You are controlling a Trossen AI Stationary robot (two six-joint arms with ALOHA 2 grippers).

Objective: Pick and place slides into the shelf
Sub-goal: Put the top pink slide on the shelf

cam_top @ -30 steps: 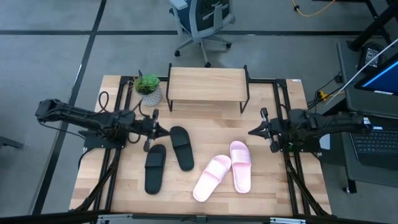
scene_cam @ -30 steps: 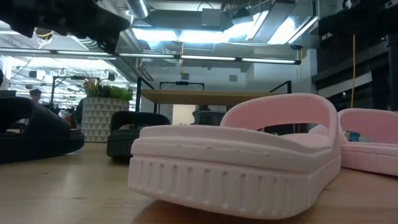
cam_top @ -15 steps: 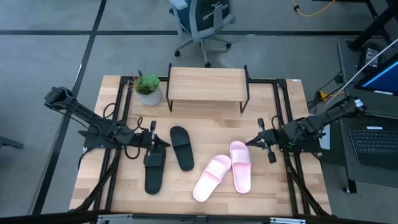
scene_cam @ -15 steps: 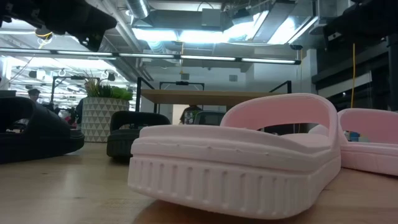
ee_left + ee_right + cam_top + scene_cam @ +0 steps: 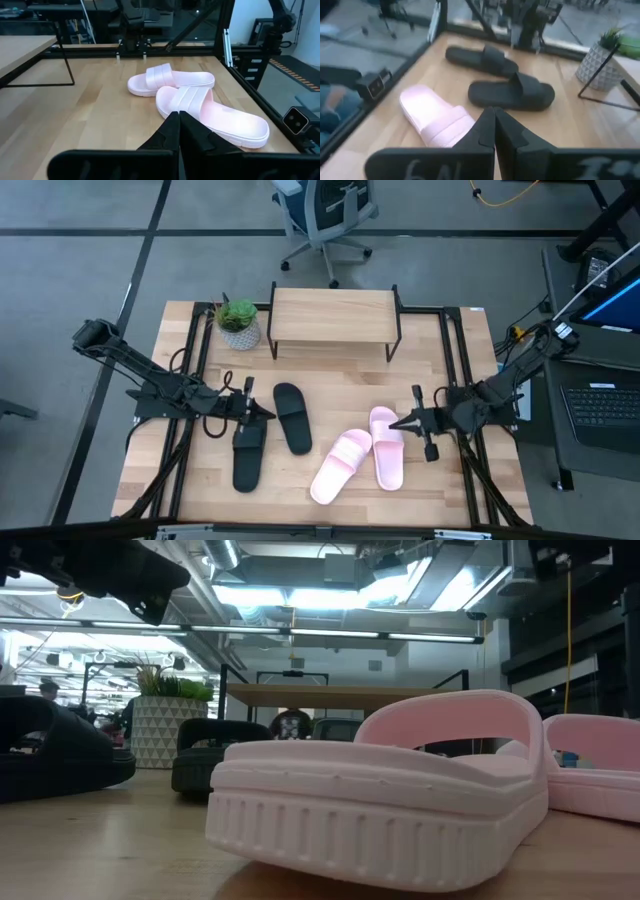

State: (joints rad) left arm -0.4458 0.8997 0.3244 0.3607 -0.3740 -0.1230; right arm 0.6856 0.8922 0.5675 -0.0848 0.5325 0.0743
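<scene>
Two black slides [image 5: 292, 418] [image 5: 247, 455] lie sole-down on the tabletop at left of centre. Two pink slides [image 5: 340, 467] [image 5: 388, 450] lie at right of centre. The shelf [image 5: 335, 315] stands at the far middle, its top board bare. My left gripper [image 5: 264, 413] is shut and hovers over the far end of the left black slide. My right gripper [image 5: 392, 423] is shut and hovers over the far end of the right pink slide. The left wrist view shows both pink slides [image 5: 170, 82] [image 5: 215, 112]. The right wrist view shows one pink slide [image 5: 437, 117] and both black slides [image 5: 512, 92].
A small potted plant [image 5: 238, 323] stands left of the shelf. Black frame rails [image 5: 455, 370] run along both sides of the table. An office chair [image 5: 325, 215] stands beyond the far edge, and a laptop [image 5: 605, 405] sits off the right side.
Both grippers have moved toward the table's near edge, staying shut. My left gripper has come over the left black slide. My right gripper has also moved toward the right pink slide. The slides have not moved.
</scene>
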